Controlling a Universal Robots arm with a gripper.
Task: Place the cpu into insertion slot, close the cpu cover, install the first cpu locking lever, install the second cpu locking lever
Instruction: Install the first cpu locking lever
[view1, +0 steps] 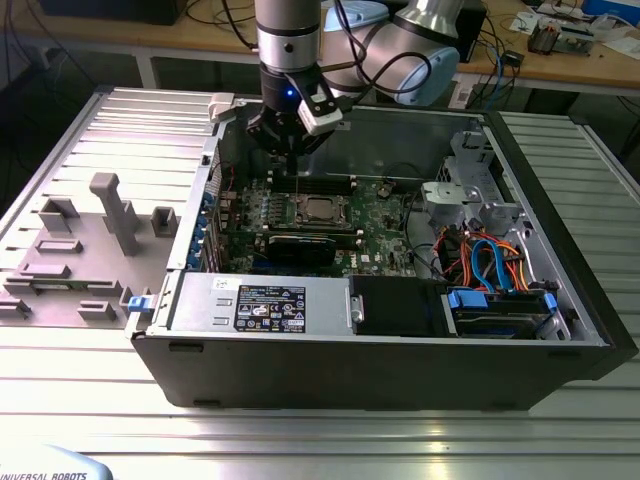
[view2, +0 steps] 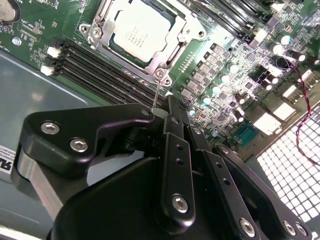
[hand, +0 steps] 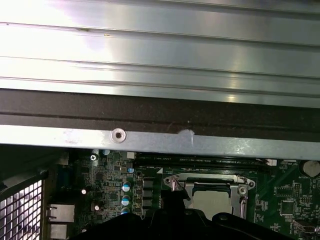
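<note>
The cpu (view2: 137, 27) lies flat in the insertion slot (view2: 94, 32), its silver-grey top showing through the cut-out of the cpu cover (view2: 176, 44), which is folded down over it. A thin wire locking lever (view2: 158, 92) stands up from the socket's corner to my gripper (view2: 170, 107), whose fingers are shut together at the lever's tip. In the exterior view the gripper (view1: 297, 150) hangs inside the open computer case, just behind the cpu (view1: 320, 210). The first wrist view has the cpu (hand: 216, 202) and cover (hand: 205, 180) beyond the black gripper body.
Black memory slots (view2: 105, 70) run beside the socket. A black graphics card (view1: 300, 247) lies in front of it, then the power supply (view1: 260, 303). Drive bays with orange and blue cables (view1: 490, 262) fill the exterior view's right. The case wall (hand: 150, 140) is close. A grey fixture plate (view1: 90, 250) lies outside.
</note>
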